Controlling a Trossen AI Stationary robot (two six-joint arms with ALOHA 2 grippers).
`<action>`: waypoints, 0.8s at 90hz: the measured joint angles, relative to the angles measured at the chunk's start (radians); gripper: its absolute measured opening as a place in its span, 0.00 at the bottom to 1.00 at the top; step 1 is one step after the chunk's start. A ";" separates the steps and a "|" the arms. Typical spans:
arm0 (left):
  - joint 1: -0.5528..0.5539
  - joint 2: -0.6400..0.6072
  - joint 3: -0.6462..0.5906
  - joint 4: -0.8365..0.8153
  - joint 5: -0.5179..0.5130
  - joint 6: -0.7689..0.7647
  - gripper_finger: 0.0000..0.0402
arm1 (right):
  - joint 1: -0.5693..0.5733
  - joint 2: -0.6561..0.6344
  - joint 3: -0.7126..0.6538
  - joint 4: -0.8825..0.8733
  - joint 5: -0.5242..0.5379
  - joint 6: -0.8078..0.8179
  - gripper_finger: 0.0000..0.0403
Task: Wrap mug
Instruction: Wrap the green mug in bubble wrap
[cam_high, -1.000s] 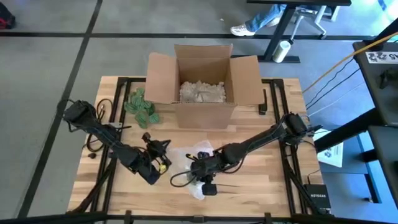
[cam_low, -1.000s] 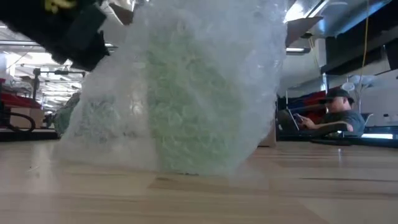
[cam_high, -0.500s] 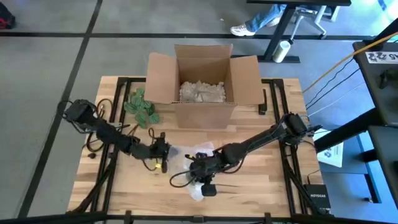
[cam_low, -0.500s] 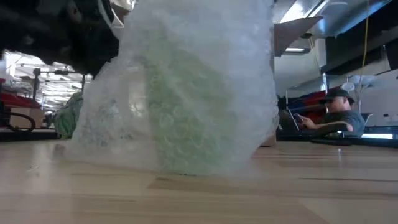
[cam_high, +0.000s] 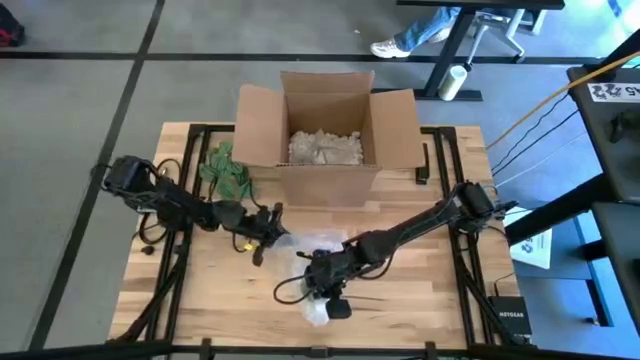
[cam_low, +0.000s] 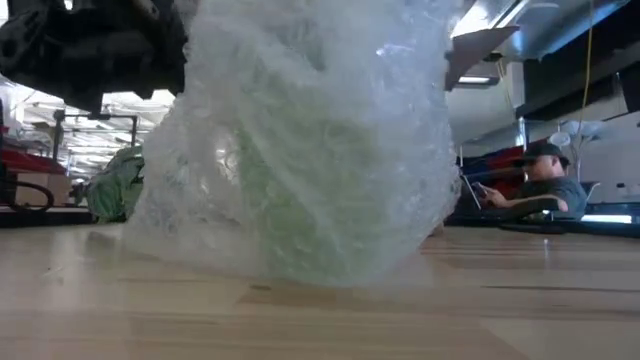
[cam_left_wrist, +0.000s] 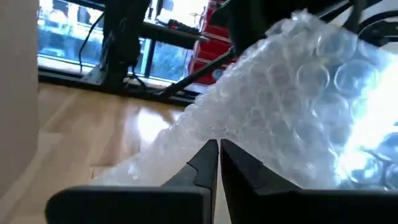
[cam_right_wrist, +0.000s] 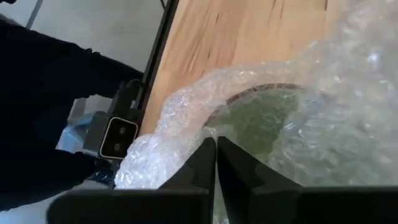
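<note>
- Since 1 second ago, the left gripper (cam_high: 268, 233) has swung from the front-left part of the table (cam_high: 200, 290) up to the left edge of the bubble wrap (cam_high: 318, 262), and the wrapped bundle now leans a little more in the low view.
- In the left wrist view the left gripper's 2 fingers stand pressed together with only a thin slit between them, their tips against the edge of the bubble wrap (cam_left_wrist: 292, 99); whether a fold of wrap is pinched between them cannot be told.
- The right gripper (cam_high: 322, 283) sits over the bundle near the table's front centre, and its 2 fingers (cam_right_wrist: 202, 163) are likewise closed to a thin slit at the wrap's rim.
- The mug (cam_right_wrist: 264, 121) shows as a green shape inside the bubble wrap in the right wrist view, and as a green mass (cam_low: 290, 215) in the low view, standing on the wooden table.
- An open cardboard box (cam_high: 325, 130) with pale filler stands at the back of the table, well apart from the bundle.
- A bunch of green leaves (cam_high: 228, 170) lies just left of the box.
- A person (cam_low: 535, 185) sits in the room behind.
</note>
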 joint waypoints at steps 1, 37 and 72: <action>-0.002 -0.004 0.000 -0.003 0.002 0.000 0.00 | 0.000 0.000 0.000 -0.001 0.000 0.000 0.00; -0.144 -0.097 0.045 -0.129 0.011 0.017 0.00 | -0.008 0.000 0.000 -0.024 0.000 -0.008 0.00; -0.236 -0.048 0.300 -0.539 -0.020 -0.007 0.00 | -0.034 0.000 0.000 -0.017 0.000 -0.021 0.00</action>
